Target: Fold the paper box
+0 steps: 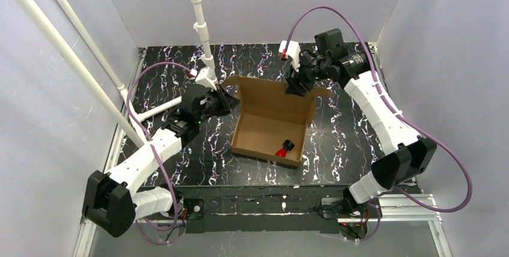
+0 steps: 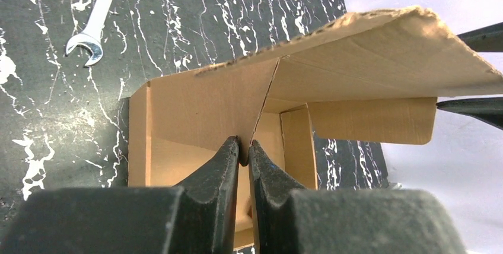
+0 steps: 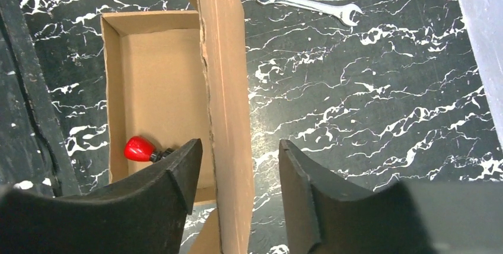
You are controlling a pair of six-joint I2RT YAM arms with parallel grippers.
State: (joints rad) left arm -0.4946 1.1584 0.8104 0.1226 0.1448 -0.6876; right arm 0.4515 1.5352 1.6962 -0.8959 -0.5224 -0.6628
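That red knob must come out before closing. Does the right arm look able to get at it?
Probably yes: the right tool stands open astride the raised lid, holding nothing, and the box is open above the red knob.

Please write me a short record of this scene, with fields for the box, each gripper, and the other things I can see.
box: paper box, tray open, lid standing up at the far side
left gripper: shut on a cardboard edge of the box
right gripper: open, an upright cardboard panel between its fingers
inside box: small red and black object, lying on the tray floor
outside box: silver wrench, lying flat, apart from the box
surface: black marbled table
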